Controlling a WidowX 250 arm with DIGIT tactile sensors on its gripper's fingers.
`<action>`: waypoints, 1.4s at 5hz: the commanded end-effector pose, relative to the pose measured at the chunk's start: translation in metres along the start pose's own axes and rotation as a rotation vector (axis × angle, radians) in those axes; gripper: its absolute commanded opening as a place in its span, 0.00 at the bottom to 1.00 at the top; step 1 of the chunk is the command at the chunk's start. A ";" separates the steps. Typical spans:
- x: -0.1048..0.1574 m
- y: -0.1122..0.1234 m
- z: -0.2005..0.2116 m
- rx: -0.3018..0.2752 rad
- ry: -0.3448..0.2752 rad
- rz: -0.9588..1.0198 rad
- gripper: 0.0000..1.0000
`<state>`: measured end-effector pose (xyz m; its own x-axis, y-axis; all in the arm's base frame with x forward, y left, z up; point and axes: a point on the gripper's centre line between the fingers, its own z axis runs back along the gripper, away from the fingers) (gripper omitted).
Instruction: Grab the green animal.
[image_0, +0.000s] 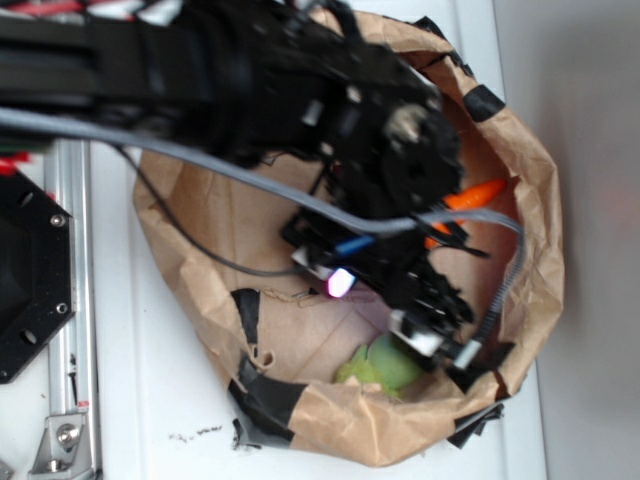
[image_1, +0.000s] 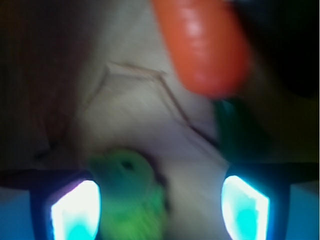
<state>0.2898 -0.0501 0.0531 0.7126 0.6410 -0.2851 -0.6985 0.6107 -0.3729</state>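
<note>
The gripper (image_1: 160, 205) hangs inside a crumpled brown paper bag (image_0: 540, 260) that lies open on a white surface (image_0: 150, 400), and its two fingers stand spread apart, released, with nothing between them. In the wrist view the green animal (image_1: 132, 200) sits on the bag's floor just inside the left finger (image_1: 75, 210), closer to it than to the right finger (image_1: 245, 205), though blur hides whether they touch. In the exterior view the toy shows as a pale green lump just below the gripper, against the bag's near wall. An orange carrot (image_1: 202, 45) with a dark green top lies beyond the gripper, well clear of the fingers.
</note>
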 end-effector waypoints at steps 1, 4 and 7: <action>-0.023 -0.019 -0.040 0.002 0.132 -0.065 1.00; -0.050 0.007 -0.053 0.103 0.226 -0.079 0.00; -0.014 0.038 0.097 0.285 -0.122 -0.581 0.00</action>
<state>0.2553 -0.0032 0.1196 0.9754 0.2083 -0.0724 -0.2182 0.9591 -0.1805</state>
